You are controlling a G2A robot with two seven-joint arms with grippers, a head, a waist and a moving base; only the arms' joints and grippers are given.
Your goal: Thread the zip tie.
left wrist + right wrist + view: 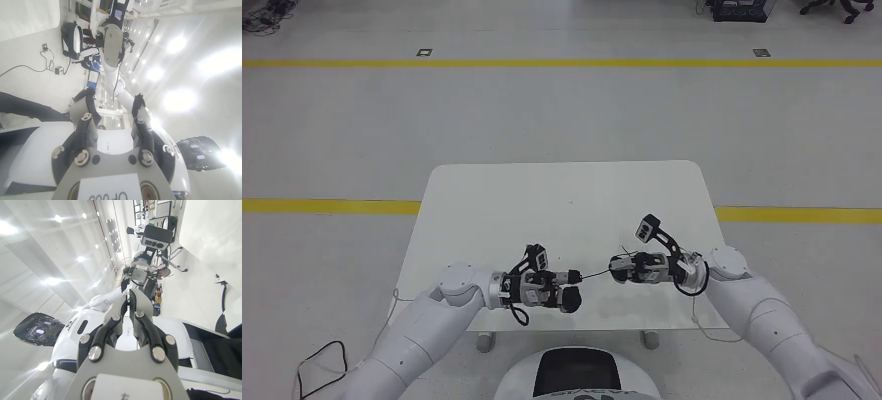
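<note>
I see the right jaws pinched shut on one end of the zip tie (595, 273), which runs as a thin black line toward nine o'clock, pointing at the left jaws. The left jaws stand wide open with nothing gripped. Both hang over the counter (562, 190) near its six o'clock edge.

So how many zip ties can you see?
1: a thin black zip tie between the left gripper and right gripper, above the table. Others may be hidden.
</note>
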